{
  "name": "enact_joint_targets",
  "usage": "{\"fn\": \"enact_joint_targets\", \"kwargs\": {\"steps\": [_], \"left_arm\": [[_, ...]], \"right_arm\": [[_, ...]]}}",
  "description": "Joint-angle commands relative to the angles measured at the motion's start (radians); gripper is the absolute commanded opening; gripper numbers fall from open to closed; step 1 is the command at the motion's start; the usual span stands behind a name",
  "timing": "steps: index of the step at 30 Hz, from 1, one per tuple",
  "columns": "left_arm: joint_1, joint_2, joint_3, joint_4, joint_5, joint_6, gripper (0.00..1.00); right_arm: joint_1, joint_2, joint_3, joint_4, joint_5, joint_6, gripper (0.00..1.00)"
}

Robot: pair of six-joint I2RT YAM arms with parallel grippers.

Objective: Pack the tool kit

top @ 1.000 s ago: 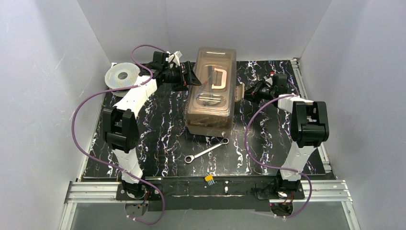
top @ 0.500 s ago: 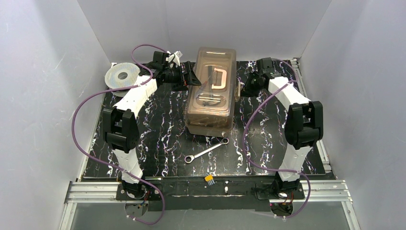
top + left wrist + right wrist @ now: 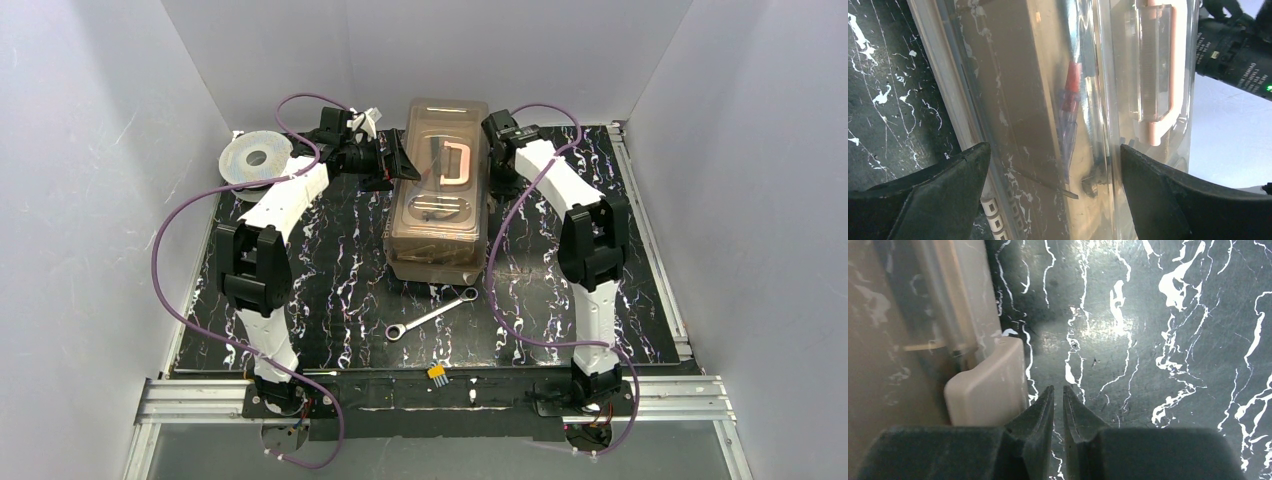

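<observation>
White walls are seen around a black, white-veined counter [image 3: 330, 250] in the top view, where no brand or label can be read. The tan toolbox [image 3: 440, 215] is set lengthwise at the counter's far middle, with its smoky lid closed and its beige handle [image 3: 456, 162] lying flat on top. Tools are dimly seen through the lid. A wrench [image 3: 432, 314] is seen lying on the counter near the box's front end, and a grey spool [image 3: 252, 158] at the far left. The left pincer [image 3: 406, 160] is held spread just beside the box's left wall, and the right pincer [image 3: 496, 180] is placed at its right wall.

From the left wrist, a red-handled tool [image 3: 1073, 87], perhaps a screwdriver, is made out under the lid between the spread fingers [image 3: 933, 200]. White print on the black arm housing [image 3: 1238, 55] beyond is too small to be read.

From the right wrist, the fingers are shown pressed almost together on nothing, just beside a beige latch [image 3: 990, 385] of the box.
</observation>
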Motion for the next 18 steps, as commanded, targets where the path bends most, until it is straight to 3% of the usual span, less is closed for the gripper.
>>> {"fn": "enact_joint_targets", "kwargs": {"steps": [1, 5, 11, 18], "left_arm": [[0.001, 0.042, 0.004, -0.074, -0.048, 0.044, 0.98], [0.001, 0.054, 0.008, -0.076, -0.037, 0.04, 0.98], [-0.006, 0.058, 0.012, -0.083, -0.041, 0.043, 0.98], [-0.013, 0.069, 0.015, -0.089, -0.044, 0.05, 0.98]], "right_arm": [[0.043, 0.032, 0.027, 0.01, -0.029, 0.015, 0.21], [0.035, 0.02, -0.021, 0.09, -0.124, 0.013, 0.21], [0.032, -0.132, -0.262, 0.416, -0.269, 0.052, 0.21], [0.031, -0.147, -0.291, 0.55, -0.419, 0.077, 0.2]]}}
